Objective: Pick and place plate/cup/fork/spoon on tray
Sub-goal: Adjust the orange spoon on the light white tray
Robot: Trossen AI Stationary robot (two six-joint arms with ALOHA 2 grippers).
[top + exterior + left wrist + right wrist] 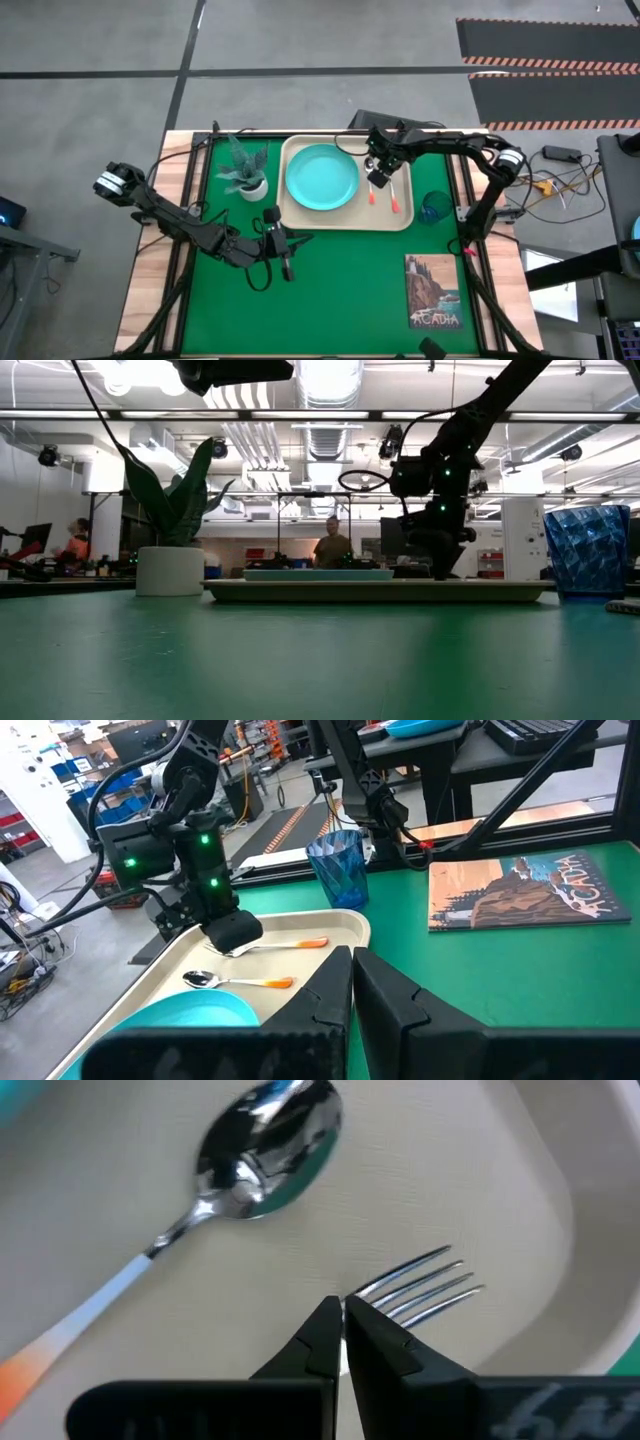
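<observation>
The beige tray [398, 222] lies at the table's far middle. The turquoise plate [321, 177] rests flat in the tray's left half. The spoon [235, 982] and the fork [283, 945] lie in the tray's right half, their orange handle ends toward the near rim. My right gripper [378, 176] is low over the tray, shut at the fork's tine end. The blue cup [435, 207] stands on the green mat just right of the tray. My left gripper [298, 240] is shut and empty, high over the mat near the tray's near edge. My right gripper pinches the fork between its two fingers just behind the tines [415, 1285], which stick out past the fingertips. The fingers come from above, slanting down, and hide the neck. The fork's handle [300, 943] lies along the tray floor.
A potted plant [246, 172] stands on the mat left of the tray. A picture book [433, 292] lies at the near right. The mat between them shows bare green. People show in the room behind the table in the low view.
</observation>
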